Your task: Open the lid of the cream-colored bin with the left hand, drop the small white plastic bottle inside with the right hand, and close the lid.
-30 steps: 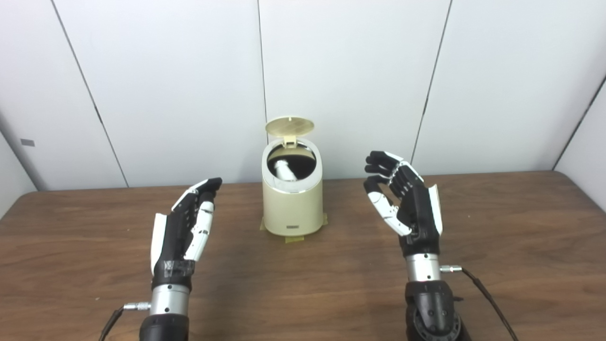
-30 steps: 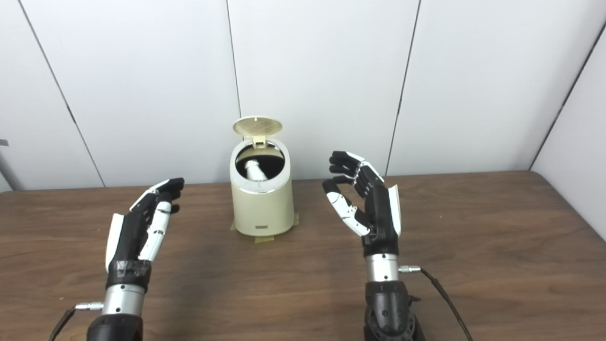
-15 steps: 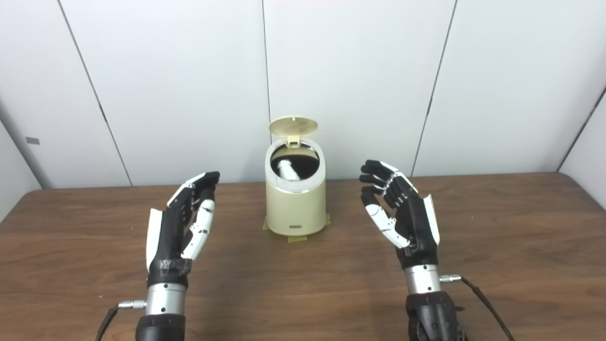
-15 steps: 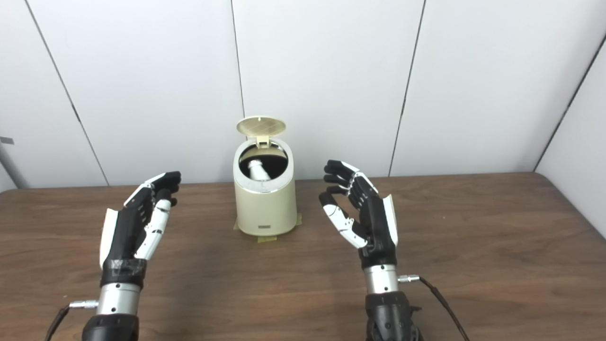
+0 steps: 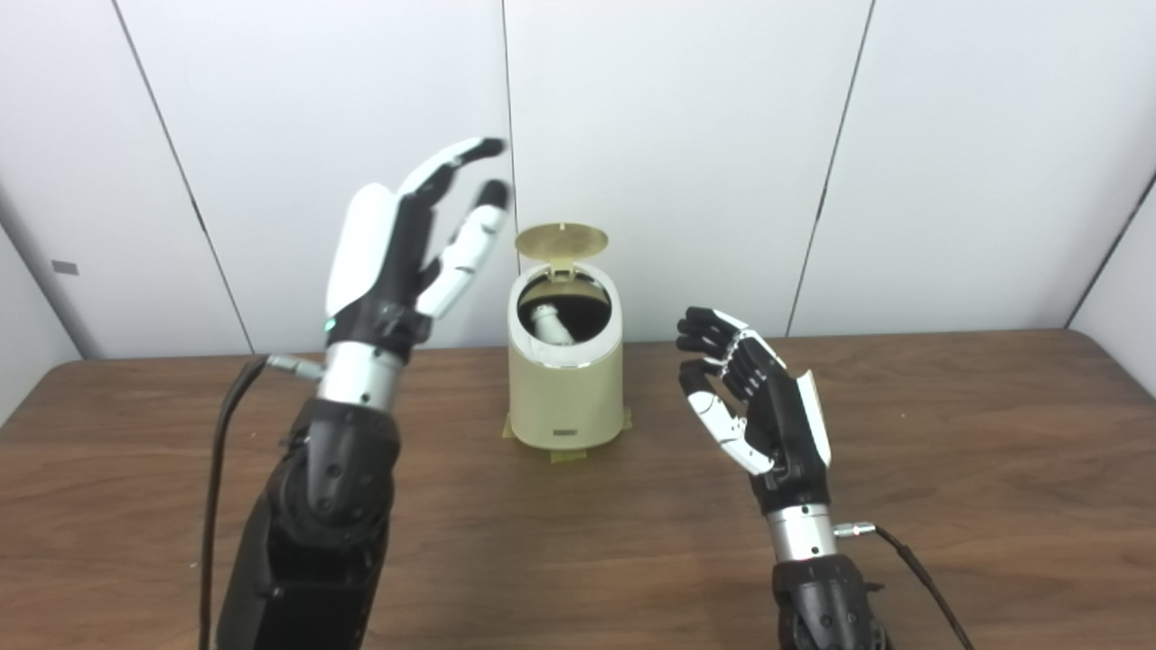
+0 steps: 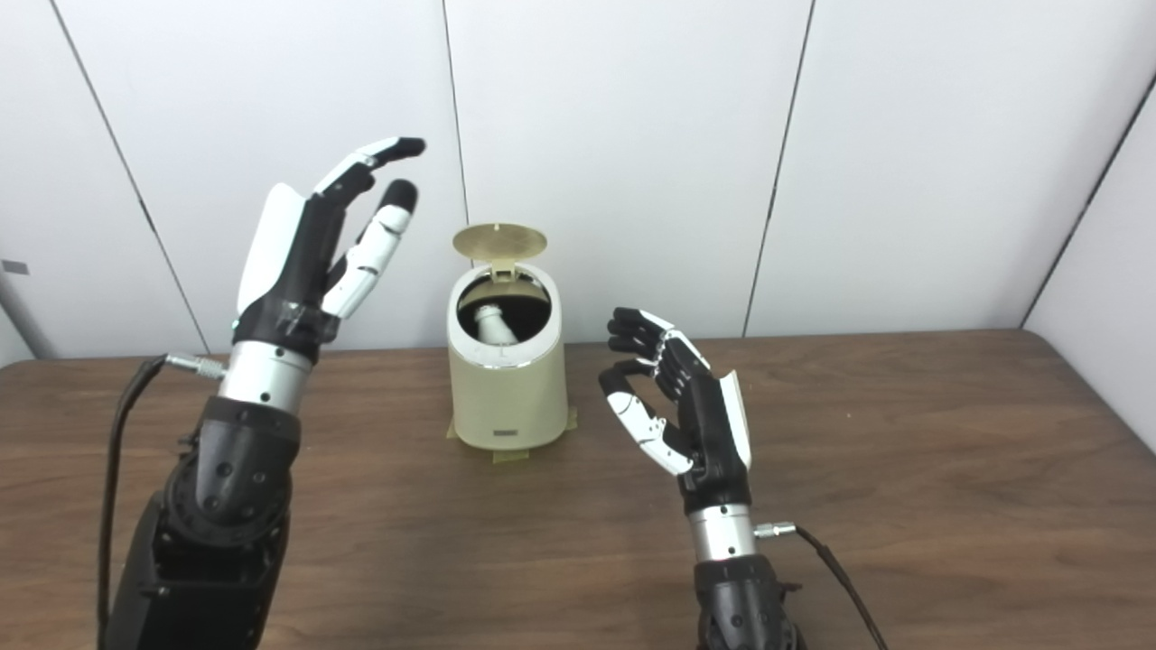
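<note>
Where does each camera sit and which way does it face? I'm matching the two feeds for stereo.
Left eye view: on the head, left side, facing forward and down at the bin on the table; both forearms show, left hand raised, right hand low.
Right eye view: beside it, a little to the right, same aim; the bin sits further left in the picture.
Shared: open lid, bottle inside, both hands, wall panels.

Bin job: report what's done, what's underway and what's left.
Done: the lid stands open on the bin, and the bottle lies inside. Underway: the left robot hand is raised, open, left of the lid and not touching it; the right robot hand waits open and empty beside the bin. Left: closing the lid.
</note>
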`<action>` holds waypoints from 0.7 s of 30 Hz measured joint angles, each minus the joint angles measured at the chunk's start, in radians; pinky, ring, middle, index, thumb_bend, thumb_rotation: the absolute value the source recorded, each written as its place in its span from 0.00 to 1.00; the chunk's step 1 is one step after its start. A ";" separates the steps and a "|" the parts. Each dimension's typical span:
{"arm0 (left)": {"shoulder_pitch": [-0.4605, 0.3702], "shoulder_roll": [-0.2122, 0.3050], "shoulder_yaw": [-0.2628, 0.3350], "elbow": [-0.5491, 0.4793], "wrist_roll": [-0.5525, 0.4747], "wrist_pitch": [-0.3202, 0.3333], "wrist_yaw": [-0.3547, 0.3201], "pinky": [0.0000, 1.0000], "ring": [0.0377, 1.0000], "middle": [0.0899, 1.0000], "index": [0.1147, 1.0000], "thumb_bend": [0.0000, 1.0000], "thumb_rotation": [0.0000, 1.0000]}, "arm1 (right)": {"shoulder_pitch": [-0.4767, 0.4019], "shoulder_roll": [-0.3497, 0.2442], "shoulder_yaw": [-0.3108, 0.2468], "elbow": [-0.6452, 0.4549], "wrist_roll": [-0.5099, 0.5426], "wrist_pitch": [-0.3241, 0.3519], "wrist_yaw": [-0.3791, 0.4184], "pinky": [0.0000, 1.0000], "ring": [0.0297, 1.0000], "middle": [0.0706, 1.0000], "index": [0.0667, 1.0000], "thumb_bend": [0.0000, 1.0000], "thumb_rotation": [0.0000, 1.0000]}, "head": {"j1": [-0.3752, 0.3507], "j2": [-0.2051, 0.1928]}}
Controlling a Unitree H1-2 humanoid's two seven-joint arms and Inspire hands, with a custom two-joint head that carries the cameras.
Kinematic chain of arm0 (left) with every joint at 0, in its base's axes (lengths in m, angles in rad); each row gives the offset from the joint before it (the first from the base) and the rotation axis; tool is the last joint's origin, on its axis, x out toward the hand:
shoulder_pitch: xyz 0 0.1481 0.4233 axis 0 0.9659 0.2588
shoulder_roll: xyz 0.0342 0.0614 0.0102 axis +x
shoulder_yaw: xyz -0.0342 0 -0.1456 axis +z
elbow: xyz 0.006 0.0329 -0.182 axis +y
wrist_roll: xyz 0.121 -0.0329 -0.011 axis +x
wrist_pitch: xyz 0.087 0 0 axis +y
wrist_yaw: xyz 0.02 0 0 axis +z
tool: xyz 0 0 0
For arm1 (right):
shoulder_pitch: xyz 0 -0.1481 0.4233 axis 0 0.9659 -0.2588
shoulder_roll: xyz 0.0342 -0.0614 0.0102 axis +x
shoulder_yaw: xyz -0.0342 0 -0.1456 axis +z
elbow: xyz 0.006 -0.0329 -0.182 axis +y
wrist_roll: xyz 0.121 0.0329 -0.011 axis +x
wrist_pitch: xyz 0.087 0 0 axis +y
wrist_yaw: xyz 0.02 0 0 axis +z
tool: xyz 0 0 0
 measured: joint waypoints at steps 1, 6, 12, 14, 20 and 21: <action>-0.019 0.003 -0.012 0.004 0.022 0.015 -0.011 0.98 0.99 0.91 0.86 0.68 1.00 | 0.001 0.002 0.001 -0.007 0.000 0.008 0.001 0.63 0.71 0.72 0.73 0.26 0.50 | -0.005 0.002; -0.129 0.034 -0.107 0.074 0.196 0.057 -0.060 1.00 0.99 0.88 0.82 0.72 1.00 | 0.004 0.009 0.001 -0.024 -0.007 0.028 0.002 0.61 0.70 0.71 0.72 0.27 0.51 | -0.011 0.008; -0.215 0.055 -0.196 0.184 0.356 0.060 -0.135 1.00 1.00 0.88 0.84 0.82 1.00 | 0.004 0.012 0.002 -0.025 -0.013 0.030 0.003 0.61 0.70 0.71 0.71 0.27 0.54 | -0.009 0.003; -0.234 0.054 -0.215 0.229 0.396 0.079 -0.174 1.00 1.00 0.88 0.85 0.86 1.00 | 0.005 0.012 0.002 -0.026 -0.014 0.030 0.003 0.61 0.70 0.71 0.71 0.27 0.54 | -0.009 0.003; -0.275 0.052 -0.225 0.326 0.471 0.094 -0.206 1.00 0.99 0.86 0.83 0.88 0.98 | 0.005 0.013 0.002 -0.025 -0.020 0.030 0.002 0.61 0.70 0.71 0.71 0.26 0.55 | -0.009 -0.002; -0.283 0.053 -0.225 0.348 0.477 0.094 -0.206 1.00 0.99 0.86 0.83 0.89 0.98 | 0.005 0.014 0.002 -0.025 -0.019 0.030 0.003 0.61 0.70 0.71 0.71 0.26 0.56 | -0.009 -0.003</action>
